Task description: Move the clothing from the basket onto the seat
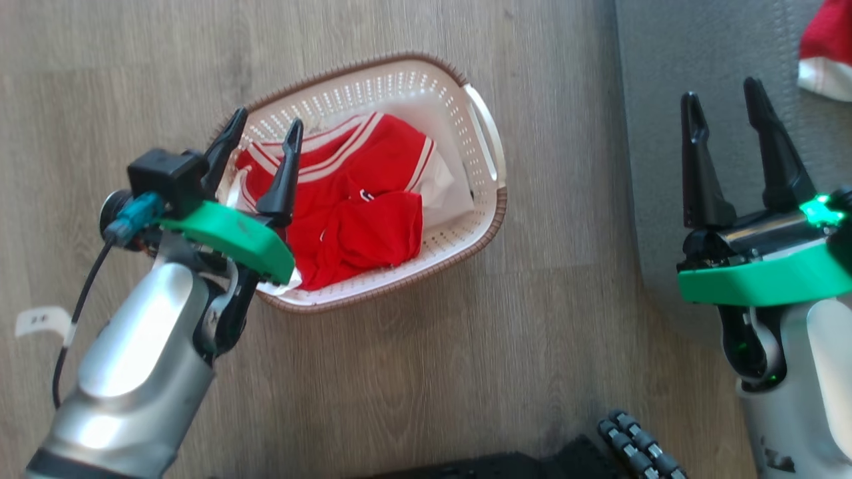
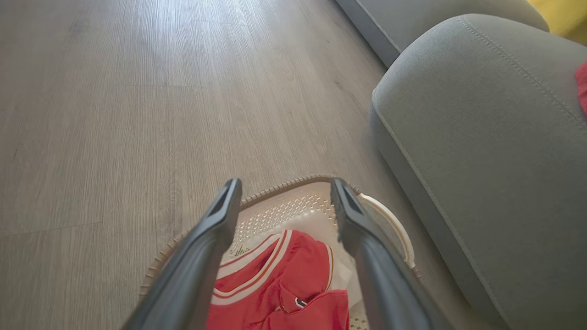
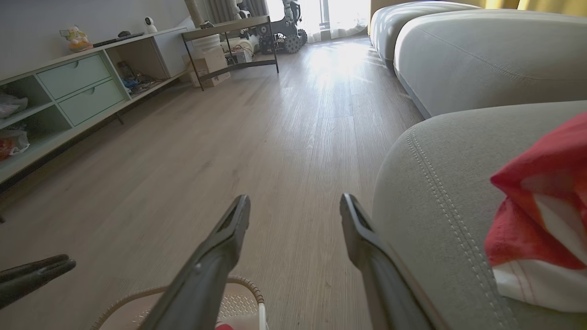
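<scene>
The cream perforated basket (image 1: 482, 126) with its brown rim stands on the wooden floor, and red jerseys with white stripes (image 1: 359, 199) lie crumpled inside it. My left gripper (image 1: 265, 124) hovers open over the basket's left end, fingers apart above the red fabric (image 2: 284, 279). My right gripper (image 1: 724, 98) stands open over the grey seat (image 1: 665, 80), holding nothing. Another red and white jersey (image 1: 825, 53) lies on the seat (image 3: 435, 192) at the far right, also seen as red cloth (image 3: 541, 211) in the right wrist view.
A dark base with ribbed rollers (image 1: 639, 442) sits at the bottom edge. A low cabinet with green drawers (image 3: 82, 82) lines the far left wall, and a metal-framed table (image 3: 229, 41) stands beyond it. More sofa cushions (image 3: 458, 55) extend behind the seat.
</scene>
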